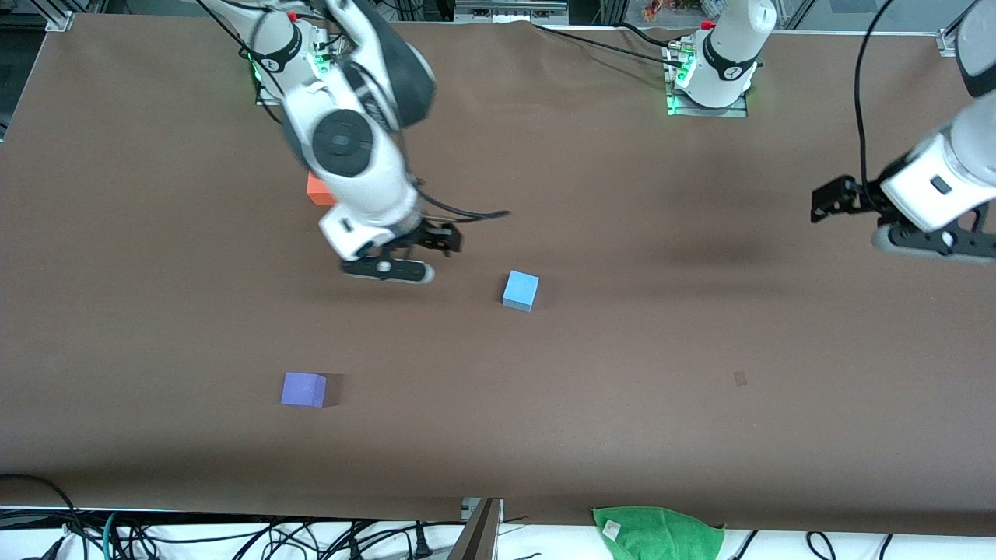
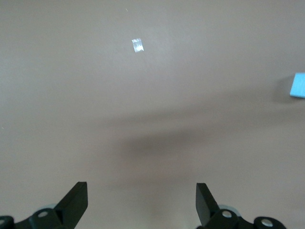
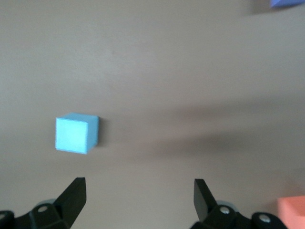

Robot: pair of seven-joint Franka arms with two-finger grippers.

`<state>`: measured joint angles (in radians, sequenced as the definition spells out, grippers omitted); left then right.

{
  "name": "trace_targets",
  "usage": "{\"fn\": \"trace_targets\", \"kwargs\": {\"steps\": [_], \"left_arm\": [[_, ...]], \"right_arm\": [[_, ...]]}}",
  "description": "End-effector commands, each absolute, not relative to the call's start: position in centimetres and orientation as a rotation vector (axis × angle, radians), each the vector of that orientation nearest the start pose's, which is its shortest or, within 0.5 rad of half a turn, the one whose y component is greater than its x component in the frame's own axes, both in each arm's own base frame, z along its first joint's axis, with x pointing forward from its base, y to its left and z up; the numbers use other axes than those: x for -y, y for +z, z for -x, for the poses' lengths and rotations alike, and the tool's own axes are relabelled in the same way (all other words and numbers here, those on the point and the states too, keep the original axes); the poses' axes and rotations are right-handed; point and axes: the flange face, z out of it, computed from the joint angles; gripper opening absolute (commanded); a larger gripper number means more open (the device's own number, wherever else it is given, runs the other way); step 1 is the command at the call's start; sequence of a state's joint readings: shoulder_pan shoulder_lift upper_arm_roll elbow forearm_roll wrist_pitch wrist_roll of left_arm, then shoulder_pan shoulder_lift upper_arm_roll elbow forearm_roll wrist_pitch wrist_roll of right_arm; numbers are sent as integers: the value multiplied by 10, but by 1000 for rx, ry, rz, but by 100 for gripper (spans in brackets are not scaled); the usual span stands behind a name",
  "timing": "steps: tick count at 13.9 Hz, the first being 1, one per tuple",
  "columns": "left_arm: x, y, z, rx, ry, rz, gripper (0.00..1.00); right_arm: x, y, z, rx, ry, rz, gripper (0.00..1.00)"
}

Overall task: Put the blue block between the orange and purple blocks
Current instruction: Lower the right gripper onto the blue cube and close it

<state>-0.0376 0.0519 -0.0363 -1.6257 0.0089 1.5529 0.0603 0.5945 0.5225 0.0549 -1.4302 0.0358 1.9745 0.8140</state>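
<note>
The light blue block (image 1: 520, 290) sits alone near the table's middle. The purple block (image 1: 303, 389) lies nearer the front camera, toward the right arm's end. The orange block (image 1: 318, 189) lies farther from the camera, partly hidden by the right arm. My right gripper (image 1: 442, 238) hovers open and empty over bare table between the orange and blue blocks. Its wrist view shows the blue block (image 3: 75, 133), a corner of the purple block (image 3: 288, 3), the orange block (image 3: 291, 212) and the gripper (image 3: 139, 191). My left gripper (image 1: 826, 204) waits open and empty (image 2: 141, 191) over the left arm's end; the blue block (image 2: 298, 85) shows at that view's edge.
The brown table (image 1: 622, 194) carries a small tape mark (image 1: 740, 378), also in the left wrist view (image 2: 137, 46). A green cloth (image 1: 657, 533) lies off the table's front edge, with cables along that edge.
</note>
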Motion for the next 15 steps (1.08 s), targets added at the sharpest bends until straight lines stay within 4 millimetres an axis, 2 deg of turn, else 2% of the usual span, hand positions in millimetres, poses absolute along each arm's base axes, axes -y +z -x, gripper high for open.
{"fn": "trace_targets", "kwargs": {"steps": [1, 5, 8, 13, 15], "left_arm": [[48, 568, -549, -236, 192, 3116, 100], [45, 567, -552, -229, 187, 3111, 100], [37, 565, -555, -207, 173, 3118, 100], [41, 568, -554, -214, 178, 3120, 100], [36, 566, -555, -202, 178, 3123, 100]], "right_arm": [[-458, 358, -563, -419, -85, 3052, 100], [-498, 310, -552, -589, -189, 2951, 100], [-518, 281, -544, -608, -250, 2911, 100], [-533, 253, -547, -622, -333, 2802, 100], [-543, 245, -543, -606, -331, 2806, 100]]}}
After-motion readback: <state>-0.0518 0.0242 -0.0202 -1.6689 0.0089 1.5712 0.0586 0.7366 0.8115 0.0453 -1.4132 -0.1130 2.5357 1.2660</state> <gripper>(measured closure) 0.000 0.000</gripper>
